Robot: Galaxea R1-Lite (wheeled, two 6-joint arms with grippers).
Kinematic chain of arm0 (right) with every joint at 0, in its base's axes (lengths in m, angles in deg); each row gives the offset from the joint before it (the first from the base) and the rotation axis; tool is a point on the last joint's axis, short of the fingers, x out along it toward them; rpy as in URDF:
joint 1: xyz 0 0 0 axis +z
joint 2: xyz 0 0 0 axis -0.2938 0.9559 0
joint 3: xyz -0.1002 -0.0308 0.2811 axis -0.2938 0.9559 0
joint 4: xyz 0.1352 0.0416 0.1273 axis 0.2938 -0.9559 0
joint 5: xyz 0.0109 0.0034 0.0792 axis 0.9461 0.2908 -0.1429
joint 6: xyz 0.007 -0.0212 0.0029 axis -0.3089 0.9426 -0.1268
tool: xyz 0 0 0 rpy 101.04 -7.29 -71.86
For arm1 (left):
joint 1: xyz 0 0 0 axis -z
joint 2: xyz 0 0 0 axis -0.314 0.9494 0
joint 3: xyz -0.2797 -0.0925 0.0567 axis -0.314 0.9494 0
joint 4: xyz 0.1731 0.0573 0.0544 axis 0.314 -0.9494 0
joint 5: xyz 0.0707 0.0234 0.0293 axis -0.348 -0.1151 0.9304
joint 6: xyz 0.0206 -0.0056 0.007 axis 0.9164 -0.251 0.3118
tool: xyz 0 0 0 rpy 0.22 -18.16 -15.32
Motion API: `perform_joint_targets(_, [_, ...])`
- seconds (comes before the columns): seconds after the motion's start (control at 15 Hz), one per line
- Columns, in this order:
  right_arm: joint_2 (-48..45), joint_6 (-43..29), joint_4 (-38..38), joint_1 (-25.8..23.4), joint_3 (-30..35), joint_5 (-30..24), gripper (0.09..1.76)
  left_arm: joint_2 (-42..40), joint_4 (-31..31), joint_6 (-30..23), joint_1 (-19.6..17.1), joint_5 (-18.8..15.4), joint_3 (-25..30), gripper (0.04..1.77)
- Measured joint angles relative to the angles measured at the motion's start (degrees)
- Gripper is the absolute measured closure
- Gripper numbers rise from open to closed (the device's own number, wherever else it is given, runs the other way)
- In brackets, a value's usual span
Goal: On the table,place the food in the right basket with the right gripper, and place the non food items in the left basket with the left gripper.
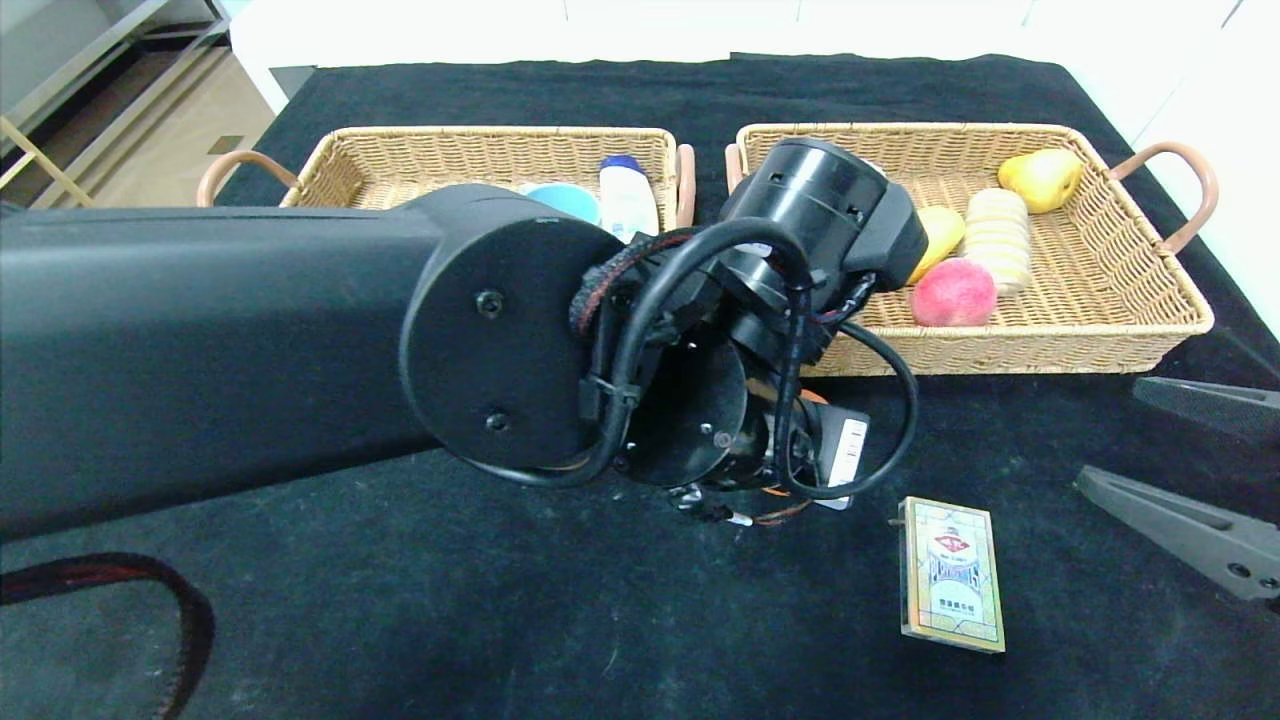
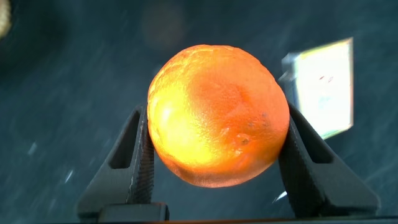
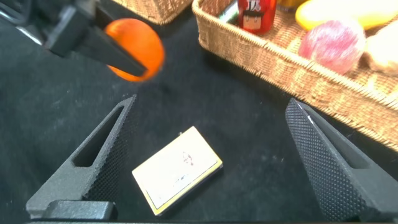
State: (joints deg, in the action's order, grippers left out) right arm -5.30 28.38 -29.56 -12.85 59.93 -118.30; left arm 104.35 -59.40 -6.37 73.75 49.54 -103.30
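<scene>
My left gripper (image 2: 216, 113) is shut on an orange (image 2: 217, 115), one finger pressed to each side of the fruit. From the right wrist view the orange (image 3: 134, 50) hangs over the black cloth, in front of the gap between the baskets. In the head view the left arm hides that grip. A card box (image 1: 951, 587) lies flat on the cloth to the right of it. My right gripper (image 1: 1106, 432) stands open at the right edge, above the card box (image 3: 177, 169), with nothing between its fingers.
The left basket (image 1: 400, 140) holds a white bottle (image 1: 627, 197) and a blue bowl (image 1: 565, 197). The right basket (image 1: 1100, 340) holds a pear (image 1: 1040, 178), a peach (image 1: 953, 292), a stacked pale pastry (image 1: 998, 238) and a red can (image 3: 256, 14).
</scene>
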Motion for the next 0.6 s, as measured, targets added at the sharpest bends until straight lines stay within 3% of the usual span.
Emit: perform_joint_targets(0.6, [-0.8,-0.1,0.0,-2.0,-0.9,0.0,0.14,4.8,3.3,1.6,1.0,-0.4,-2.0,0.66])
